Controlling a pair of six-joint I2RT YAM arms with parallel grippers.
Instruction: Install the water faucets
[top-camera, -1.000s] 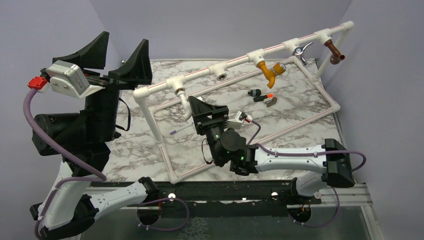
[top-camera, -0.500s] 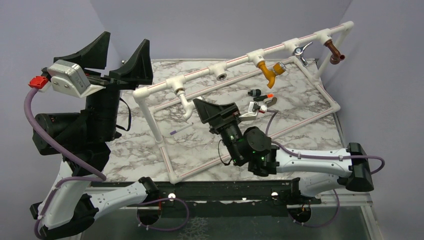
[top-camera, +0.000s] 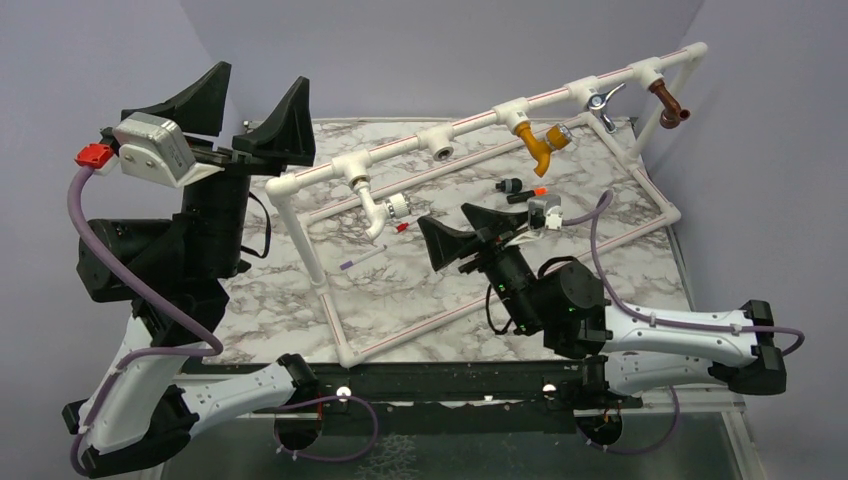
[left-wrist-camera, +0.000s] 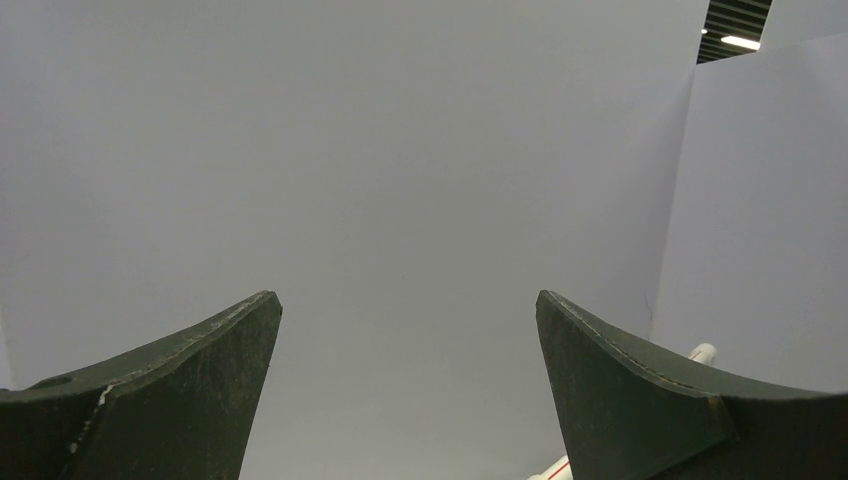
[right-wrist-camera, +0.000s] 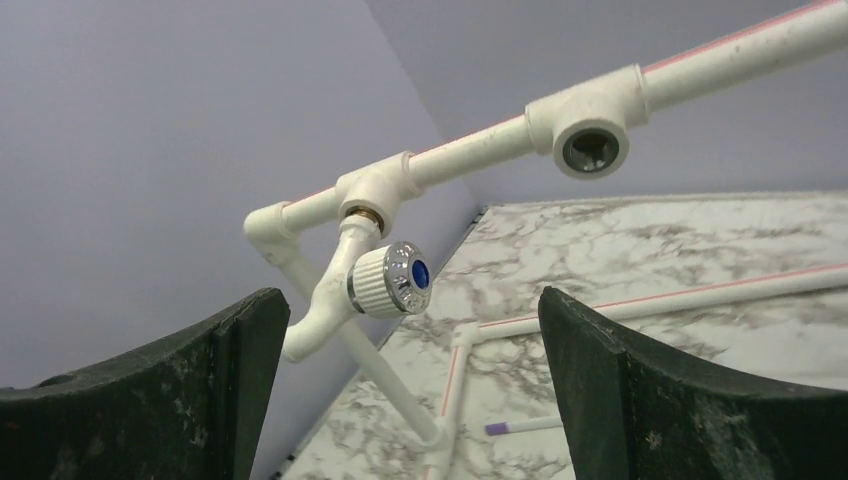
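Two spread right fingers (right-wrist-camera: 150, 400) sit clear of white faucet (right-wrist-camera: 365, 285).

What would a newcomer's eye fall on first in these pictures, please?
A white pipe frame spans the marble table; along its top hang a white faucet, a mustard-yellow faucet and a brown faucet, with an empty socket after the first. The right gripper is open facing the white faucet, and the left gripper is raised high, open.
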